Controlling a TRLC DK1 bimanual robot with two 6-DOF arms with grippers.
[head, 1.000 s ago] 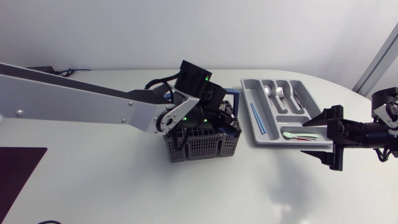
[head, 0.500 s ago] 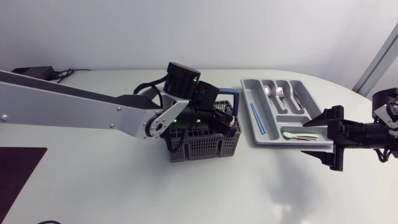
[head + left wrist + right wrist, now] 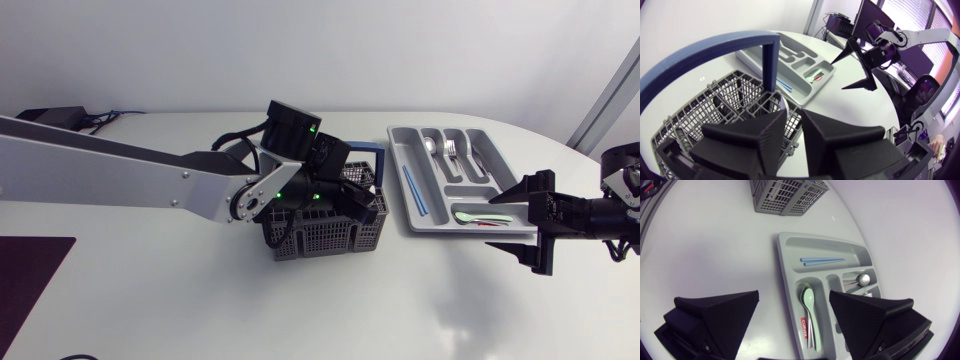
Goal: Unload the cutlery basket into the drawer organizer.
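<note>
The basket [image 3: 325, 228] sits mid-table [image 3: 150, 290], a boxy tub of dark grey plastic mesh with a blue hoop handle [image 3: 705, 47] arching over it. Its long side runs across the table, slightly skewed. My left pincer [image 3: 795, 117] points down into it, its matte black wedges a narrow slit apart with a pale, shiny piece of cutlery visible between them.

Just to the right of the basket lies the organizer [image 3: 411, 195], a smooth pale grey plastic tray with rounded corners. Its long troughs run away from the table's near edge. One trough holds a pair of thin light-blue sticks [image 3: 822, 260] lying lengthwise. A mint-green spoon [image 3: 808, 305] lies in a shorter compartment, and shiny metal cutlery [image 3: 450, 150] fills the far troughs.

My right pincer [image 3: 512, 215] hangs wide open at the organizer's near right corner, gripping nothing.
</note>
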